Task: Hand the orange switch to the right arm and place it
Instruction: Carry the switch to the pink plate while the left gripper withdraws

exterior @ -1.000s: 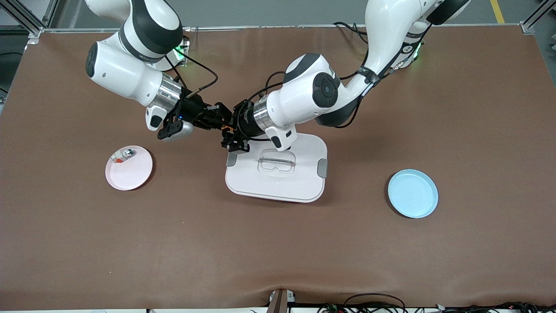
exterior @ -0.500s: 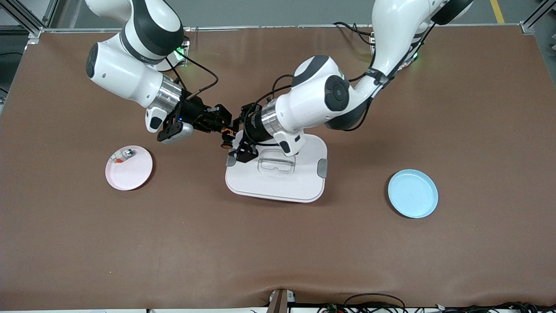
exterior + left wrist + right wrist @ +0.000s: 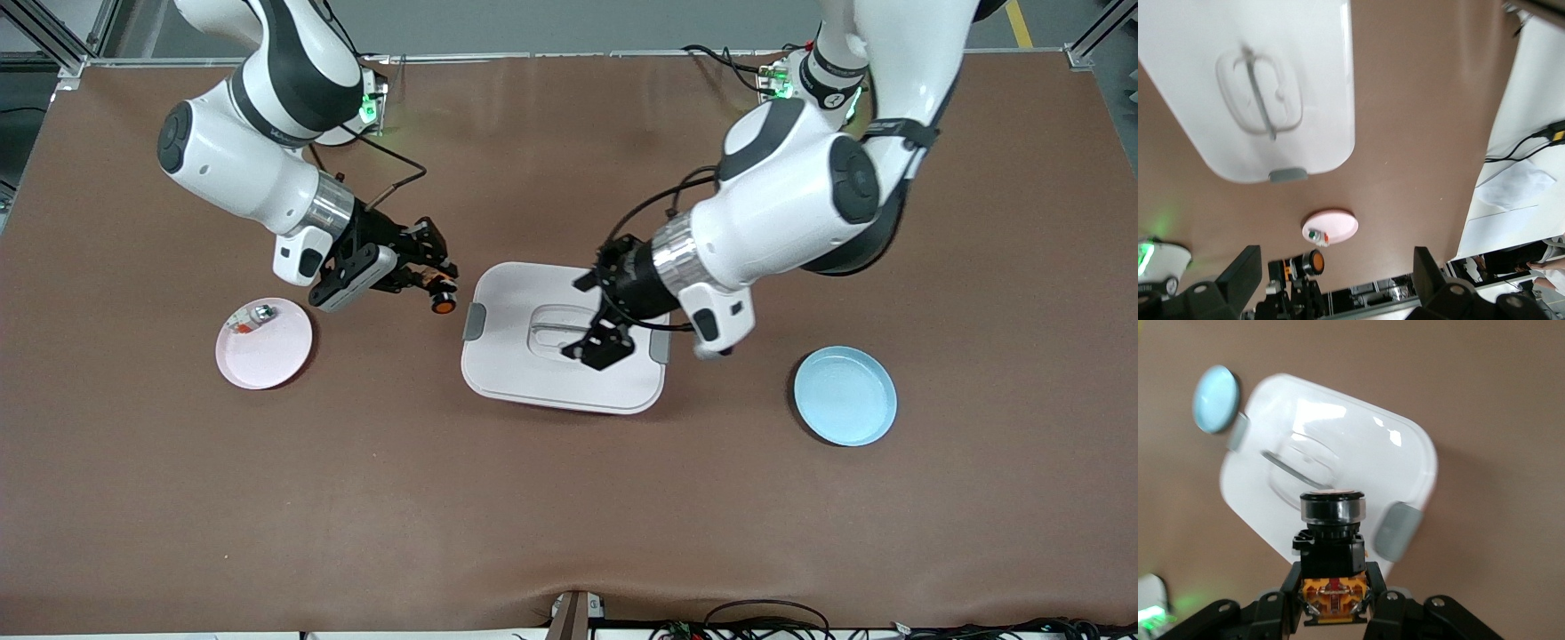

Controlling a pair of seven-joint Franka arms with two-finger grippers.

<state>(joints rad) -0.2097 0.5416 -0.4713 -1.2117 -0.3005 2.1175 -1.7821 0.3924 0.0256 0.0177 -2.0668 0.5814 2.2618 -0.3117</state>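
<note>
The orange switch [image 3: 442, 302] is a stubby black part with a round orange end. My right gripper [image 3: 433, 286] is shut on it and holds it over the bare mat between the pink plate [image 3: 267, 351] and the white lid [image 3: 562, 336]. In the right wrist view the switch [image 3: 1333, 540] stands between the fingers of the right gripper [image 3: 1335, 603], clamped at its orange base. My left gripper [image 3: 580, 318] is open and empty over the white lid. The left wrist view shows its gripper [image 3: 1335, 280] with fingers wide apart and the switch [image 3: 1313, 261] farther off.
A small silver-white-and-red piece [image 3: 252, 316] lies on the pink plate's rim nearest the robots. A blue plate [image 3: 845, 396] sits toward the left arm's end. The white lid has a handle and grey side clips.
The left gripper let go of the switch and drew back toward its own end, over the lid. The right gripper carried the switch a little toward the pink plate.
</note>
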